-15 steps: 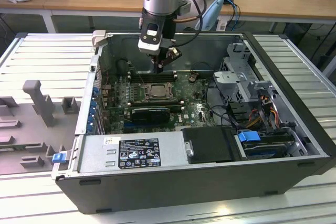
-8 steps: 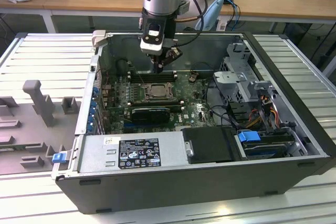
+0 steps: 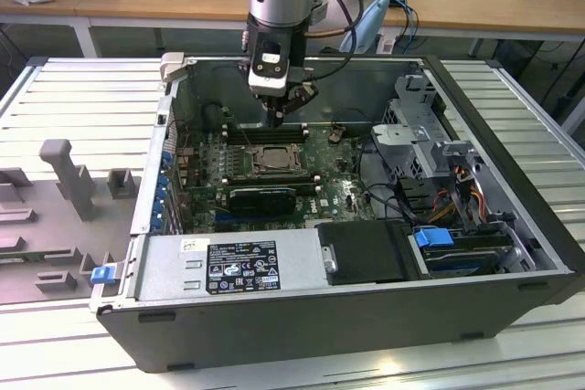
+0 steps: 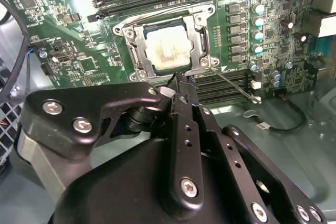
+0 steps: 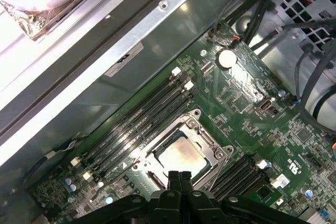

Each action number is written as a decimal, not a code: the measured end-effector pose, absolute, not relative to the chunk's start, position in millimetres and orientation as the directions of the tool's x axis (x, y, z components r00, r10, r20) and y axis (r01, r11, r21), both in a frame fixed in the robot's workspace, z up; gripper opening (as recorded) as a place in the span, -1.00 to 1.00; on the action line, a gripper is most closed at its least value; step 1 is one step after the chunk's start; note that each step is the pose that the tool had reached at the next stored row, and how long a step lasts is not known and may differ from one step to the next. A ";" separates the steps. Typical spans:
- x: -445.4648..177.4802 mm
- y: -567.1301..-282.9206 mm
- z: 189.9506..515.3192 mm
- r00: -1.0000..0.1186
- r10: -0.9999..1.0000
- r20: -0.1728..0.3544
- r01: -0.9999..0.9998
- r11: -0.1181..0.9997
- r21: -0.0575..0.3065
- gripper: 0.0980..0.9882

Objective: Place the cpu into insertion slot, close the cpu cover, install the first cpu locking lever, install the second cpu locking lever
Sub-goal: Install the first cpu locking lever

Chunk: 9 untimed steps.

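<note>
Slatted grey tabletop (image 3: pixel 73 89) bearing open computer case (image 3: pixel 302 317): cpu (image 4: pixel 167 48) seated in insertion slot (image 4: pixel 157 24), cpu cover (image 4: pixel 201 38) down around it, thin locking lever (image 4: pixel 236 85) angling outward. End effector (image 4: pixel 184 80): fingers pressed together, gripping nothing visible, tip at the socket's edge. Lever step judged in hand; push squarely on the rod, avoiding slips onto the board.

In the exterior view's centre, the gripper (image 3: pixel 277 118) is hanging over the cpu cover (image 3: pixel 265 160). The expansion card (image 3: pixel 260 196) below and the drive cage (image 3: pixel 416 125) rightward are apparently narrowing access.
</note>
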State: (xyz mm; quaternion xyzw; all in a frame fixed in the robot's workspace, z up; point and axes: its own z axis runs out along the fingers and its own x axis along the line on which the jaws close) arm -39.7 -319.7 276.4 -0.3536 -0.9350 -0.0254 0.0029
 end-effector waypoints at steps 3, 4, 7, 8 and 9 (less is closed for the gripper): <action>-39.7 -319.8 276.4 -0.774 0.633 0.023 0.634 0.772 0.046 -0.98; -39.7 -319.8 276.4 -0.780 0.625 0.023 0.625 0.779 0.045 -0.98; -39.7 -319.7 276.4 -0.805 0.593 0.023 0.593 0.804 0.046 -0.98; -39.7 -319.7 276.3 -0.822 0.570 0.023 0.570 0.820 0.046 -0.98; -39.7 -319.7 276.3 -0.839 0.543 0.023 0.544 0.838 0.046 -0.98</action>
